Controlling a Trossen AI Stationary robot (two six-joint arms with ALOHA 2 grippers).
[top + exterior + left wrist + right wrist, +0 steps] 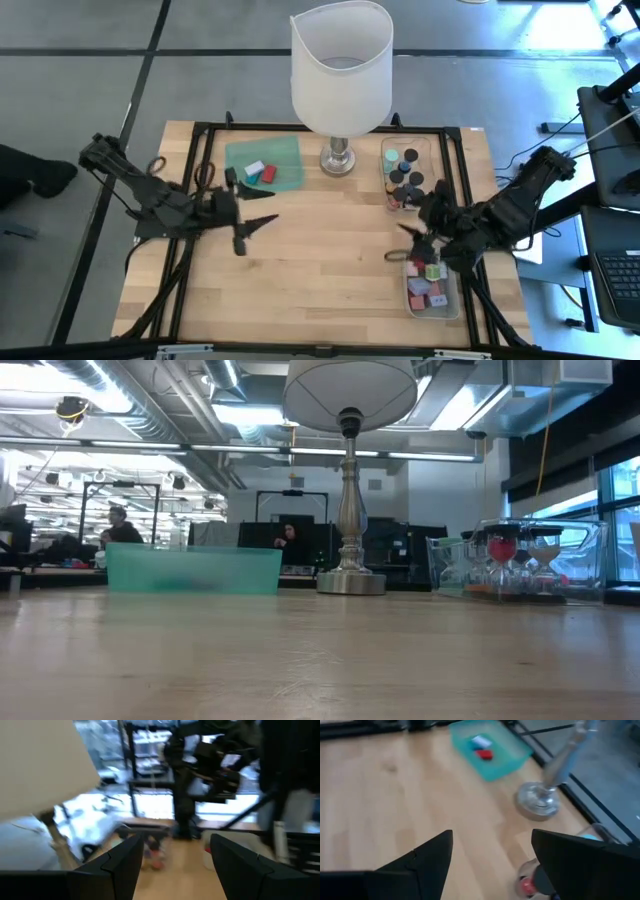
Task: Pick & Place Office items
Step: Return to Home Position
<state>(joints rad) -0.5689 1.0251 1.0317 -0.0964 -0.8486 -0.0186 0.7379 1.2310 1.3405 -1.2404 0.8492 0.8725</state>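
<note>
Nearest the overhead camera, the white lamp shade [340,65] is seen at upper centre, with its metal base [340,160] set on the bench [320,285]. The office items [415,181] are sorted into three trays. A white block [254,168] and a red block [268,174] are held in the green tray [285,152], left of the base. Dark-capped cylinders [398,173] and a teal cylinder [392,156] are kept in the clear tray [421,146], right of the base. Mixed blocks [428,286] are packed in a second clear tray [432,315] at lower right. The left gripper [257,232] is held over bare wood at centre left, its fingers spread wide and empty. The right gripper [400,243] is poised between the two clear trays, its fingers likewise parted with nothing gripped.
</note>
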